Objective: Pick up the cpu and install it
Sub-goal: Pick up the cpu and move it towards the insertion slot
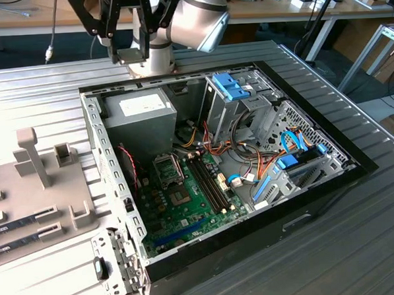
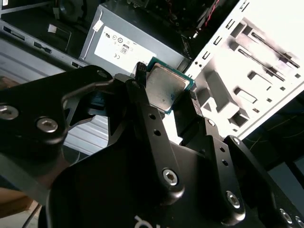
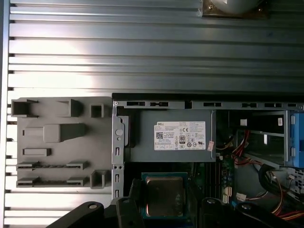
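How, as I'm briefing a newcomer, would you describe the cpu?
Find the open computer case, then the black gripper over it. Clamped between its jaws is the cpu: a flat silvery square with a thin green rim, bright against the black jaws.

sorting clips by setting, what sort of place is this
Probably a robotics lab or workshop: an open computer case sits on a ribbed metal table beside a grey fixture tray, cluttered wooden workbenches stand behind, and the arm's gripper holds the cpu.
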